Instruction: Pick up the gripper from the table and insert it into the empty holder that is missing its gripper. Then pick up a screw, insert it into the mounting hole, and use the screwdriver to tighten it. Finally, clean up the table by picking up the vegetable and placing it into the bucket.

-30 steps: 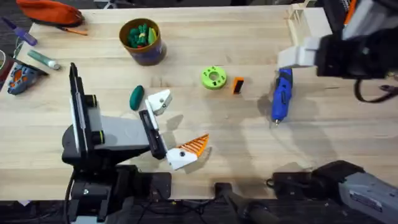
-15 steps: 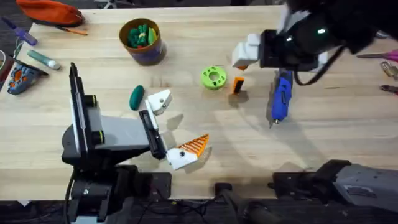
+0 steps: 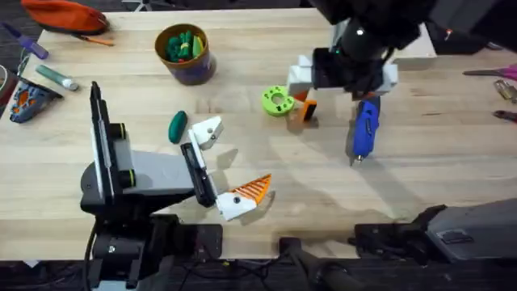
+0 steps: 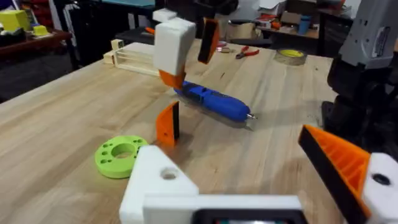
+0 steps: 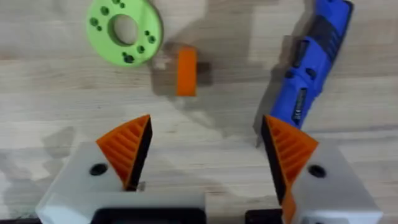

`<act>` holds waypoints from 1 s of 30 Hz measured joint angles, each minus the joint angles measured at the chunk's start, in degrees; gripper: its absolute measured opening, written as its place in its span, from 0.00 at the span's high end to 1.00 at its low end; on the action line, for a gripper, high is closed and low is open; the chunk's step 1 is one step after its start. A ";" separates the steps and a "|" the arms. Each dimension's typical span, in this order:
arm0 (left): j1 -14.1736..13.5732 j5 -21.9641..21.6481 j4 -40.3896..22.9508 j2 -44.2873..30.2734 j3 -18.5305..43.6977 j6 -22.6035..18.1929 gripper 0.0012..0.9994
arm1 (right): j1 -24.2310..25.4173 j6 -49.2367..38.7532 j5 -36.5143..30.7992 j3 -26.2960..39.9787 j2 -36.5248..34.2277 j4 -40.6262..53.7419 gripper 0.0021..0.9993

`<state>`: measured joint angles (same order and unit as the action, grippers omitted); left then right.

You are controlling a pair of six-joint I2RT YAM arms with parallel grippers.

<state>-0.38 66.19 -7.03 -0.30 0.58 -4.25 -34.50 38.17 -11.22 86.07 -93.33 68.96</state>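
The small orange plastic wedge-shaped gripper tip with a black ribbed face (image 3: 308, 111) stands on the wooden desk (image 3: 452, 153) a little right of its middle, just beside the bright green round disc with holes (image 3: 277, 101) and near the blue pen-shaped electric screwdriver with a black band (image 3: 365, 129), which lies on the desk with its thin metal tip toward the near edge. The right gripper (image 5: 204, 152) hangs over this tip, its two white fingers with orange ribbed pads spread wide and holding nothing. The left gripper (image 3: 228, 170) rests low near the near edge, on the left half of the desk, also spread apart; one of its mounts is the white angular plastic empty holder (image 3: 207, 131) with a bare hole, and the other carries an orange pad. The small dark green smooth oval toy vegetable (image 3: 178, 127) lies just beside this holder. The short round bucket with a mustard-yellow rim and dark blue-purple body (image 3: 185, 53) stands near the far edge, left of the middle, with green pieces inside.
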 joint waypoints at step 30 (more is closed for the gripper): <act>0.00 0.00 0.00 0.00 0.00 0.00 0.01 | 3.50 -0.05 7.71 0.26 -13.09 -5.36 0.11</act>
<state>-0.38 66.19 -7.03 -0.30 0.58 -4.25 -31.00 38.13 -3.51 86.32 -106.42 63.61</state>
